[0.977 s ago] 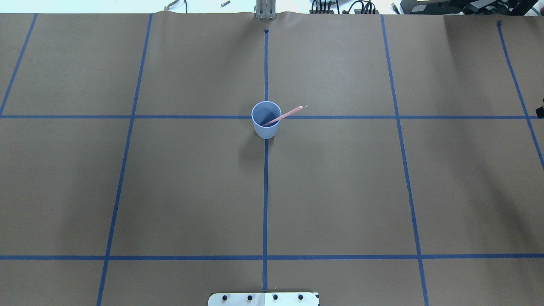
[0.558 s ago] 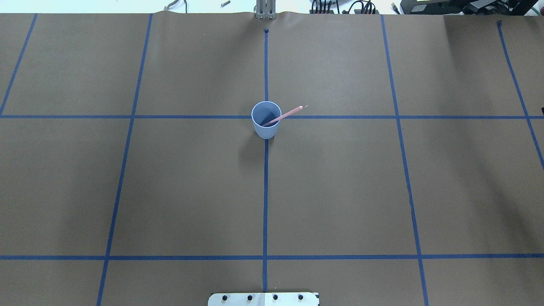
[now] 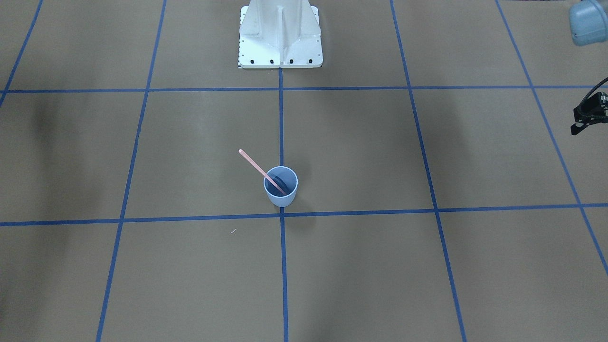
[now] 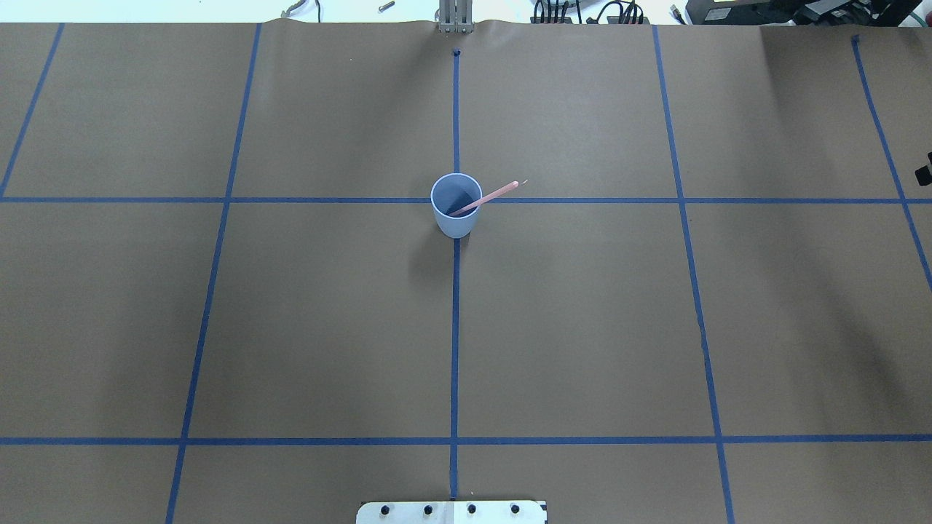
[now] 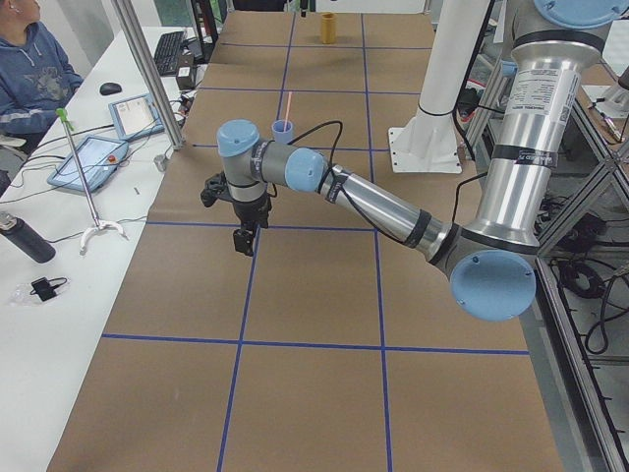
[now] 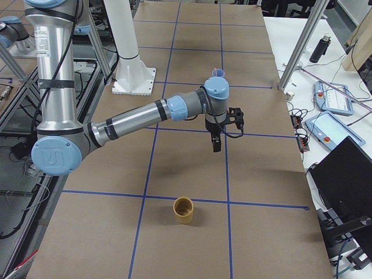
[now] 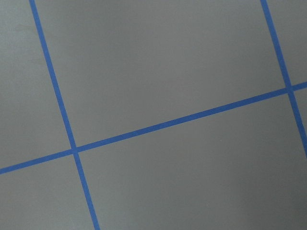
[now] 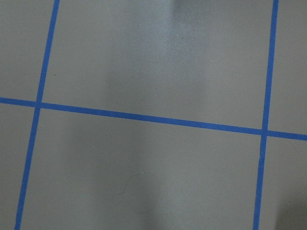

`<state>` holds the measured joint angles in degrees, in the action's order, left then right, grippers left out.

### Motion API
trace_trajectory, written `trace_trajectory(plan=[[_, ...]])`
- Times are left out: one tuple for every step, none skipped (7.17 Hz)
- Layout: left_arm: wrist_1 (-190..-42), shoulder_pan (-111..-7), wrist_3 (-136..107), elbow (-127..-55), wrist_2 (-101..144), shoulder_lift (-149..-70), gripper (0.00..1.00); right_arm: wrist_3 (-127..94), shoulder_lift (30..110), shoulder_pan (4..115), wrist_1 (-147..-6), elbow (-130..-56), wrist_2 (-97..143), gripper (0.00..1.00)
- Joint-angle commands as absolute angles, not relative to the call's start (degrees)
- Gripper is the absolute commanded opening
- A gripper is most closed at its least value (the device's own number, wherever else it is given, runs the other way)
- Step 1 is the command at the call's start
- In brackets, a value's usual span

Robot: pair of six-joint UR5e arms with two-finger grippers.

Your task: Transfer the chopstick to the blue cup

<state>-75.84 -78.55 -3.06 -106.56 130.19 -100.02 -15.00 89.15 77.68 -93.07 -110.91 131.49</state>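
The blue cup (image 4: 456, 206) stands upright at the table's centre, where two blue tape lines cross. The pale pink chopstick (image 4: 495, 195) stands in it, leaning over the rim towards the overhead view's right. Both also show in the front view, cup (image 3: 280, 186) and chopstick (image 3: 254, 164). My left gripper (image 5: 241, 242) hangs above the table far off to the cup's left. My right gripper (image 6: 216, 145) hangs far off to its right. Neither holds anything that I can see. Whether they are open or shut I cannot tell. The wrist views show only paper and tape.
Brown paper with a blue tape grid covers the table (image 4: 582, 327). An ochre cup (image 6: 184, 209) stands near the table's right end. The white robot pedestal (image 3: 280, 38) sits at the near middle edge. A person sits at a side desk (image 5: 128, 118) beyond the far edge.
The cup and the chopstick have not moved. A dark bit of the right arm at the overhead view's right edge has shifted slightly upward.
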Motion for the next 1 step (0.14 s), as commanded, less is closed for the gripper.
trace_trajectory(plan=[[-75.9, -80.4, -9.6, -106.6, 130.2, -98.0, 0.98, -15.0, 89.0, 77.4, -93.1, -110.6, 131.5, 1.0]])
